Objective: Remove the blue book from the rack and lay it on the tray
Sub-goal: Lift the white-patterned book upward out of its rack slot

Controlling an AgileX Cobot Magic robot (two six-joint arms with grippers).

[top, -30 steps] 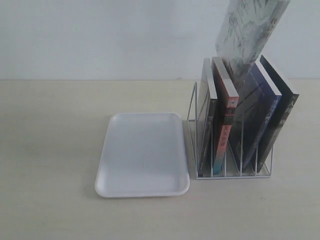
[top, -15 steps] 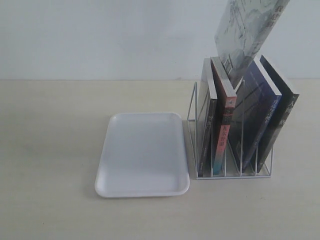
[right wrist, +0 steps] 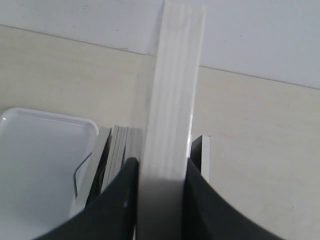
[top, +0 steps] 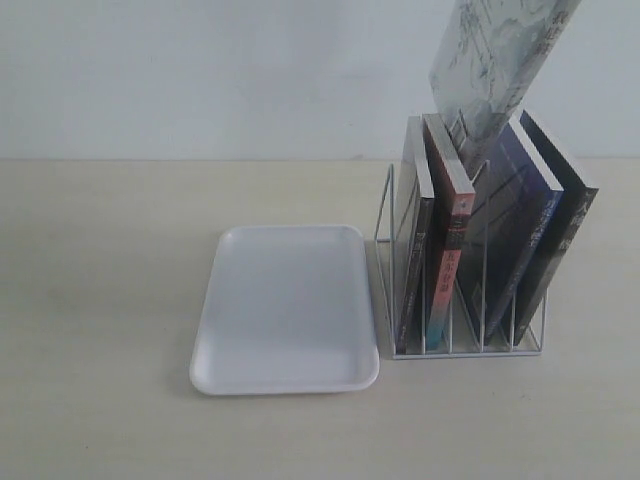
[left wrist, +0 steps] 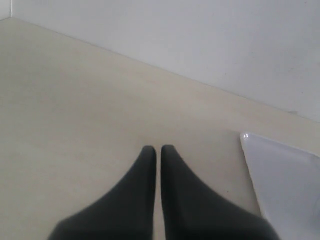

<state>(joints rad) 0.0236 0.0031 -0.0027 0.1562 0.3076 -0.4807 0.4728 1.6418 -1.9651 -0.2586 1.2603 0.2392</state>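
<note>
The white wire rack [top: 460, 340] stands right of the tray [top: 285, 305], which is bare. A dark blue book with a blue spine [top: 512, 215] leans in a right-hand slot of the rack. My right gripper [right wrist: 161, 170] is shut on a different book, a pale one with grey marbling [top: 495, 70], seen edge-on as white pages [right wrist: 172, 90]. That pale book hangs tilted above the rack, its lower end still between the other books. The right gripper itself is out of the exterior view. My left gripper [left wrist: 158, 149] is shut on nothing, low over the table near a tray corner [left wrist: 280, 170].
Also in the rack are a dark book [top: 415, 215] at the left, a book with a red and teal spine [top: 452, 250], and a black book [top: 568, 215] at the far right. A pale wall runs behind the table.
The pale book has risen a little out of the rack, baring more of its marbled cover. The tray and the other books have stayed put.
</note>
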